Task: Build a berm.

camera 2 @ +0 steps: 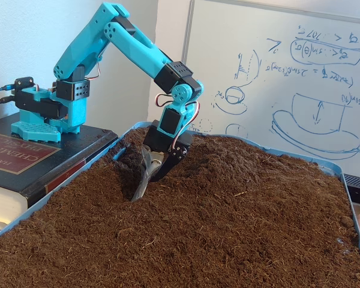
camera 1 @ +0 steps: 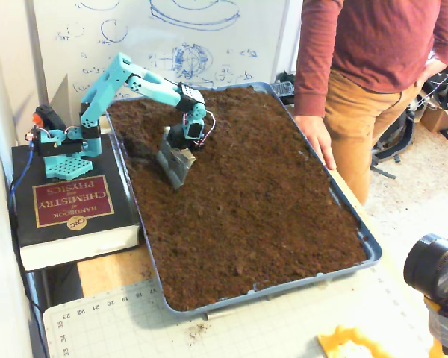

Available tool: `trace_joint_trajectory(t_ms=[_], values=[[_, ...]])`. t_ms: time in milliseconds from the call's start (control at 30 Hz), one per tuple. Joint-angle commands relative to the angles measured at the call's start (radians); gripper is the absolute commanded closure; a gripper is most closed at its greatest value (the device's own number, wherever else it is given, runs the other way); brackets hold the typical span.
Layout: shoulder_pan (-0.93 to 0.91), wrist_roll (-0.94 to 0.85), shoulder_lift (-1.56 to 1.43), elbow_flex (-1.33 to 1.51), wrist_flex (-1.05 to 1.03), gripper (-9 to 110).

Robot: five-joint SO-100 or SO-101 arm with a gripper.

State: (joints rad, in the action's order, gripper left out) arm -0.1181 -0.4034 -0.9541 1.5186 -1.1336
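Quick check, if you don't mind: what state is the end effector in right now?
End effector: carries a metal blade dug into the soil; whether its fingers are open or shut cannot be told.

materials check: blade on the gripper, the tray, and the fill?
Blade: looks like thin bare sheet metal, dull grey with a faint sheen. Tray: probably moulded plastic, matte blue with a rounded lip. Fill: loose dark brown soil, fibrous and crumbly, dry-looking. Arm: likely 3D-printed plastic, matte turquoise.
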Motion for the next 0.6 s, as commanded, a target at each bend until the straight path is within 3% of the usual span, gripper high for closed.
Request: trace_joint_trajectory(t_ms=[0, 567], values=[[0.038, 0.002, -0.123, -0.077, 0.014, 101], [0.037, 0.002, -0.314, -0.077, 0.014, 101]])
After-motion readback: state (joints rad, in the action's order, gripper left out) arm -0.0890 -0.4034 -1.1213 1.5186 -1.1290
